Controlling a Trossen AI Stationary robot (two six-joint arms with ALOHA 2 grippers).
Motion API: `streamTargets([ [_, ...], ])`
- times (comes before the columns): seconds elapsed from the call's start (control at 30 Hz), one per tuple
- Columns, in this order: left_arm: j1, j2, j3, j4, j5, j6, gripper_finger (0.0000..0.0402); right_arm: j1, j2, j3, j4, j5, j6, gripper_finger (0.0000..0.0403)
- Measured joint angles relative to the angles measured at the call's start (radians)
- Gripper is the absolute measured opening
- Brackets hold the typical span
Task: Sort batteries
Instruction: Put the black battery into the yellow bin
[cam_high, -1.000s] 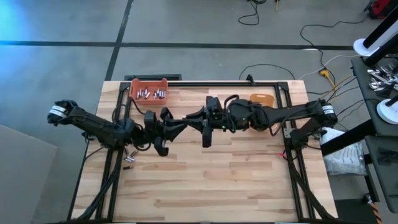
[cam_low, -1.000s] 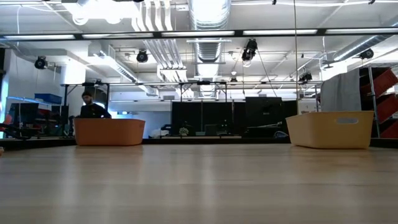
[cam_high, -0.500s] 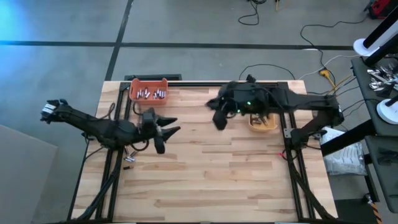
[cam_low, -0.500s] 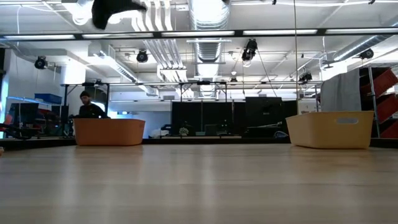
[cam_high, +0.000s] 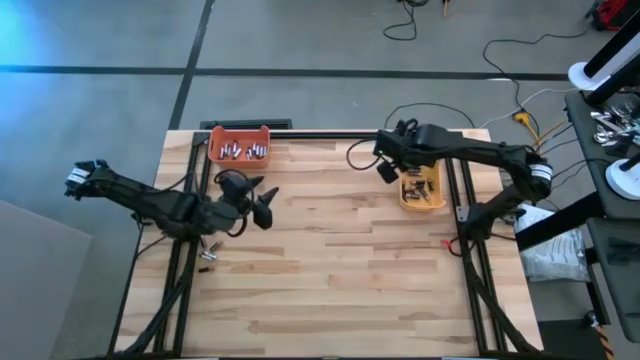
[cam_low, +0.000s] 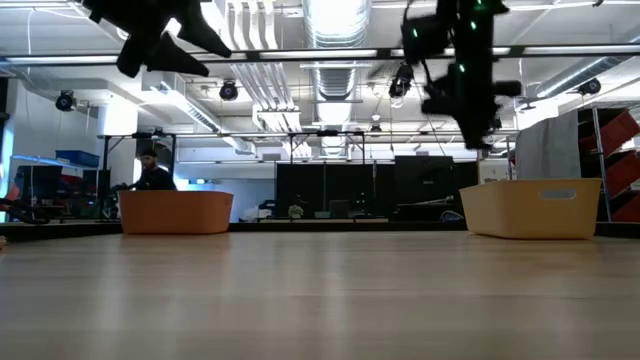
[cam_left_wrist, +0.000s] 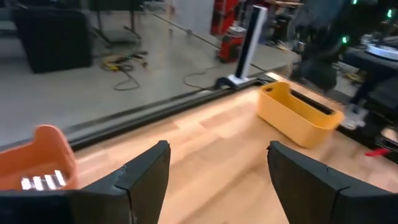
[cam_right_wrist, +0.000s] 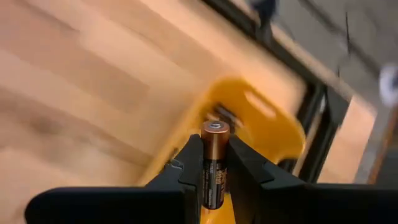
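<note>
My left gripper (cam_high: 262, 203) hangs spread and empty over the bare tabletop (cam_high: 330, 280). Farther back, my right gripper (cam_right_wrist: 214, 163) clamps a copper-topped battery (cam_right_wrist: 213, 163) beside the yellow bin (cam_high: 421, 190). Silvery batteries (cam_high: 243, 151) already fill the orange bin (cam_high: 238, 145); sorting looks unfinished.

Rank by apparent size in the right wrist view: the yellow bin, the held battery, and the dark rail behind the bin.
1. Yellow bin, largest.
2. Dark rail; only part shows, and it lies farther off, so this place is unsure.
3. Battery, smallest, though nearest the camera, held in the right end effector.
</note>
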Motion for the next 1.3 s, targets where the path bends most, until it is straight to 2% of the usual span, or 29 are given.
streamTargets([
  [0.17,0.035,0.007,0.0,-0.036,-0.017,0.017,0.0249,-0.069,-0.059,-0.167,0.066,-0.005,0.114,0.0039],
  [0.3,0.067,0.006,0.0,-0.043,-0.017,0.055,0.0249,-0.111,-0.095,-0.288,0.196,-0.106,0.141,0.0039],
  [0.53,0.117,0.006,0.0,-0.036,-0.018,0.082,0.0249,-0.135,-0.104,-0.445,0.254,-0.139,0.243,0.0039],
  [0.77,0.117,0.004,0.0,0.021,-0.013,0.083,0.025,-0.156,-0.108,-0.54,0.403,-0.144,0.282,0.0048],
  [1.0,0.104,0.002,0.058,0.004,0.088,0.091,0.0249,-0.165,-0.106,-0.553,0.418,-0.089,0.305,0.0062],
  [1.07,0.093,0.002,0.09,-0.064,0.09,0.098,0.0249,-0.165,-0.106,-0.553,0.419,-0.069,0.332,0.0084],
  [1.13,0.088,0.002,0.138,-0.209,0.111,0.071,0.025,-0.165,-0.11,-0.553,0.418,-0.066,0.338,0.011],
  [1.3,0.088,0.006,0.25,-0.645,0.318,-0.134,0.0249,-0.142,-0.17,-0.542,0.402,-0.072,0.333,0.0176],
])
